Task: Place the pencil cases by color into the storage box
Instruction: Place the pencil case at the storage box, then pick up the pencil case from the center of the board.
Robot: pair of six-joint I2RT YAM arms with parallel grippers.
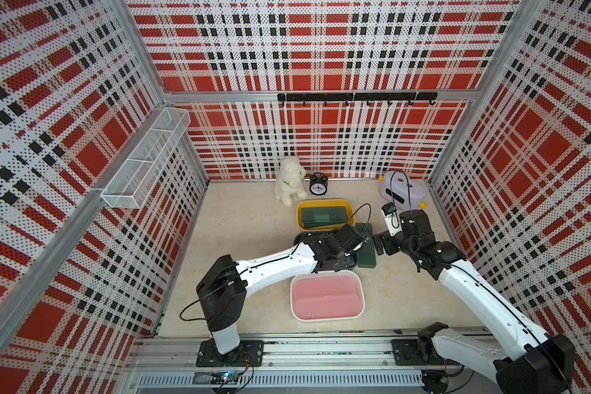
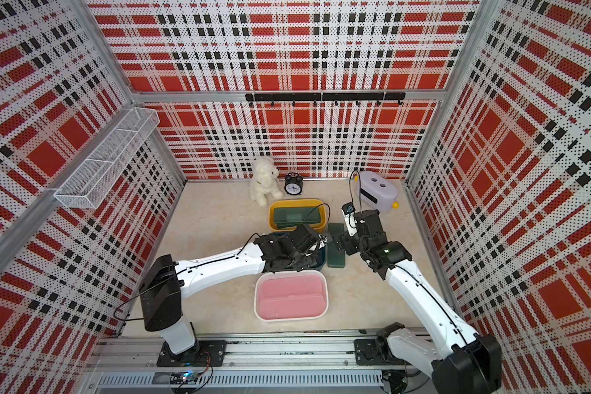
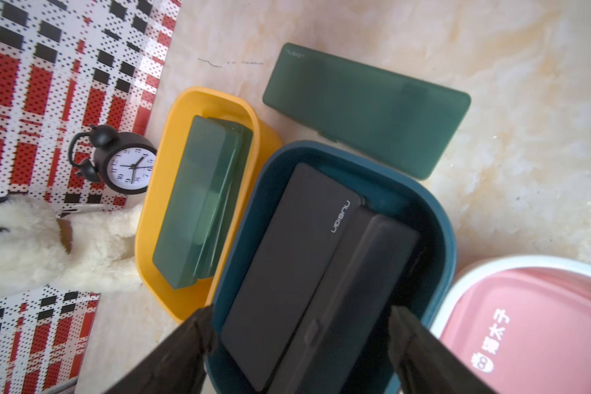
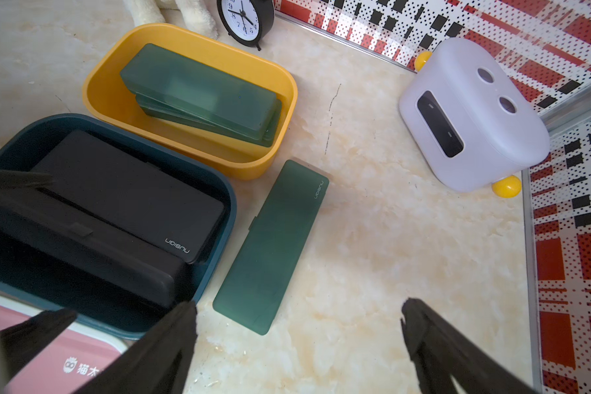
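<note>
While the right gripper (image 4: 297, 305) hangs over the table (image 4: 372, 256) with its jaws spread to their widest, pinching nothing, the loose green case (image 4: 270, 245) lies flat just beside the blue tub (image 4: 209, 262). The left gripper (image 3: 301, 310) stands part-open above that tub, its jaws either side of a tilted black case (image 3: 355, 290); whether they touch it cannot be told. Other green cases (image 4: 198, 92) sit in the yellow tub (image 4: 246, 167), and pink cases (image 1: 326, 296) in the white tub (image 1: 321, 318).
</note>
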